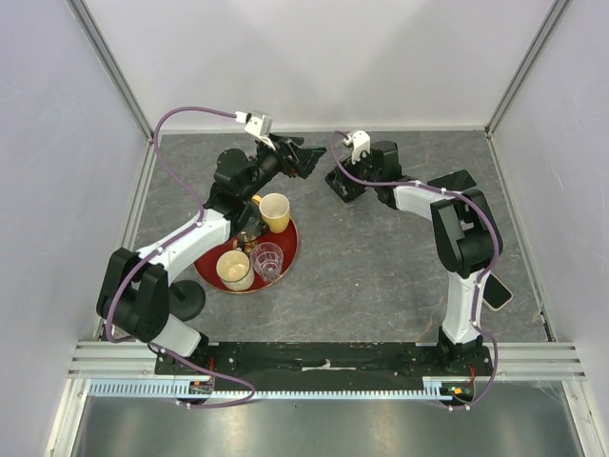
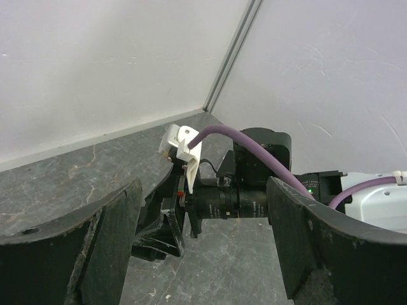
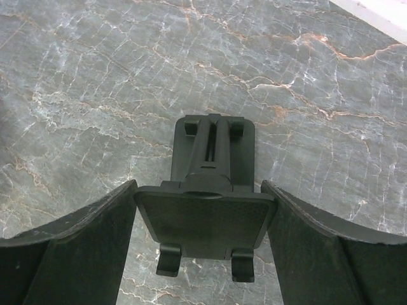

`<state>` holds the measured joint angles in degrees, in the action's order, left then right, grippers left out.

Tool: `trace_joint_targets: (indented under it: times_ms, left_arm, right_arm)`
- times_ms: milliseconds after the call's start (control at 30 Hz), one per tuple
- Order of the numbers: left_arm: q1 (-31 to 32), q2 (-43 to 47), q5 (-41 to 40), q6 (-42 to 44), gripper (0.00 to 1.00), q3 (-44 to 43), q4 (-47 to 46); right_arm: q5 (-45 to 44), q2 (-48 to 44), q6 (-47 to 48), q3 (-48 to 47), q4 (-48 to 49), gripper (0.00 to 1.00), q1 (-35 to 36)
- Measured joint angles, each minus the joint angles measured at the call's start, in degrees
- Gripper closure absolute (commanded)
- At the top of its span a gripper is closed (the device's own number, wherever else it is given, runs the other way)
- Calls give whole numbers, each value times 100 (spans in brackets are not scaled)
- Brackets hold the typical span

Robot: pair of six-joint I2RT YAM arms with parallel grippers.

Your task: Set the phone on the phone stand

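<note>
The phone (image 1: 499, 293) lies flat at the table's right edge beside the right arm's base, with a pale rim and dark screen, partly hidden by the arm. A black stand (image 3: 205, 222) with a flat holder plate, two small hooks and a rectangular foot sits on the table between my right gripper's (image 3: 200, 219) fingers. That gripper (image 1: 343, 186) is open, its fingers close against the plate's two side edges. My left gripper (image 1: 309, 157) is open and empty at the far middle, above the table and facing the right wrist (image 2: 254, 184).
A red tray (image 1: 293, 249) at left centre holds a yellow cup (image 1: 275, 211), a cream cup (image 1: 234, 269) and a clear glass (image 1: 267, 260). A round black disc (image 1: 187, 301) sits by the left arm's base. White walls enclose the table.
</note>
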<state>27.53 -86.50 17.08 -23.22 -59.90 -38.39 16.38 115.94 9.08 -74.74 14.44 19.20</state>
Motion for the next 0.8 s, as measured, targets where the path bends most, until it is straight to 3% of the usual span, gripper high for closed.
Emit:
trace_joint_targets:
  times_ms: [200,333,433,800]
  left_arm:
    - [-9,-59,24,-52,15,-28,2]
    - [-9,-101,107,-98,15,-61,-9]
    - [-9,-136,136,-136,15,-81,-13]
    - [-20,-214,284,-273,16,-146,-76]
  right_arm:
    - [-162,17,-98,-33,-22,44,9]
    - [-365,17,-243,-33,4,82,24]
    - [-743,17,-385,-15,96,100,55]
    - [-3029,55,-938,-109,234,100,-162]
